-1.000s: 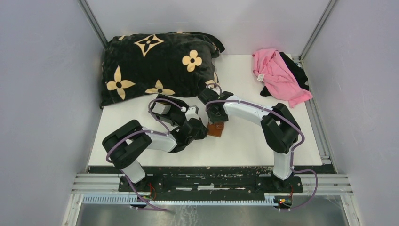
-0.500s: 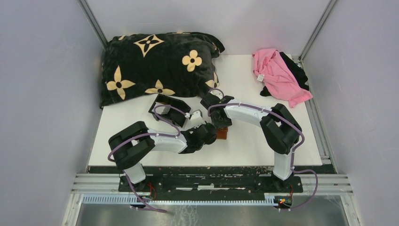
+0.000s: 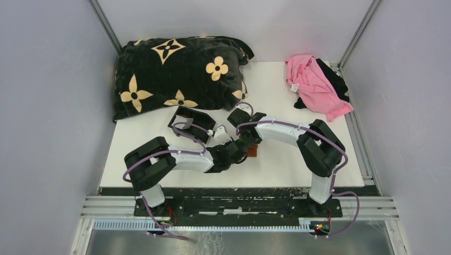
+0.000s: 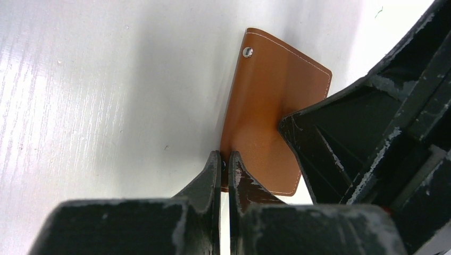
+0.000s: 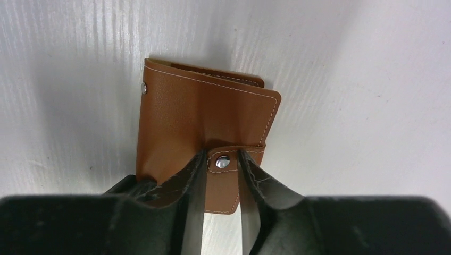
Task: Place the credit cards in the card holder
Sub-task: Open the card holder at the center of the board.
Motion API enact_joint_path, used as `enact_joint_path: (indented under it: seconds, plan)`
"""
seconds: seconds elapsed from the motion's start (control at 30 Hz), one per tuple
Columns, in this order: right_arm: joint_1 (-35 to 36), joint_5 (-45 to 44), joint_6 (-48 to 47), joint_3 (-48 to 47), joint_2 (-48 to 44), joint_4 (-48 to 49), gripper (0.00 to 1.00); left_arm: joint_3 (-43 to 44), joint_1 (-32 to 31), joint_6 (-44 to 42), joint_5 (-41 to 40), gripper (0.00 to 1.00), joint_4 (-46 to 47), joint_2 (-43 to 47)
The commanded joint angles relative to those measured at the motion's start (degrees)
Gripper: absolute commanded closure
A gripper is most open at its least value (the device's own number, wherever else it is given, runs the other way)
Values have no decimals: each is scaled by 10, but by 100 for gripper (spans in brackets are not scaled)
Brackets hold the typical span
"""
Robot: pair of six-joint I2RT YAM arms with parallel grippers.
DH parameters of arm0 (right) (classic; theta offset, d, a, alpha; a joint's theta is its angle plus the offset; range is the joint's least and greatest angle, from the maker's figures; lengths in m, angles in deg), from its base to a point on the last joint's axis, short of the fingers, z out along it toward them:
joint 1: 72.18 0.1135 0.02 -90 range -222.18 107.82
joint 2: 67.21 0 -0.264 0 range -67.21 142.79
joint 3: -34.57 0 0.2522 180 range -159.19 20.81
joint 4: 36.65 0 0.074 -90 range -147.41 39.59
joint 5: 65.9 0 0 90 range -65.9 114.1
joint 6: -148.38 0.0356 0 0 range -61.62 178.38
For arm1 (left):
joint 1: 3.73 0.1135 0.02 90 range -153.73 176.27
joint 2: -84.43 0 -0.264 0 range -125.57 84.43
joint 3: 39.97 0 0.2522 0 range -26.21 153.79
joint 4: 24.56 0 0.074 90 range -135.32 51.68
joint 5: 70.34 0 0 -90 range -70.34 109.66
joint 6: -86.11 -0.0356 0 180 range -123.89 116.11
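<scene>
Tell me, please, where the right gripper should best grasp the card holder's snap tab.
Probably grip the snap tab at its free end, coming from the side where it lies over the card holder's face. There it lies flat on the holder, thin enough for the right gripper. The left gripper pinches the holder's edge, steadying it.

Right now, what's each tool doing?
Left tool: closed on the holder's edge.
Right tool: straddling the snap tab; not gripping it yet.
</scene>
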State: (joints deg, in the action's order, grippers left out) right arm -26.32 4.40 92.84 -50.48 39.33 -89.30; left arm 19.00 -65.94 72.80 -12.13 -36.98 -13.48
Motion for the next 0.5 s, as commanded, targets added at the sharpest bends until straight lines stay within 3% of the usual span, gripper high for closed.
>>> enact_joint_path:
  seconds: [0.0, 0.47]
  plan:
    - [-3, -56, -29, 22, -22, -10, 72, -13, -6, 23, -23, 97, -108, -28]
    - [-33, -13, -44, 41, -101, -4, 88, -19, -5, 65, -77, 97, -173, -22]
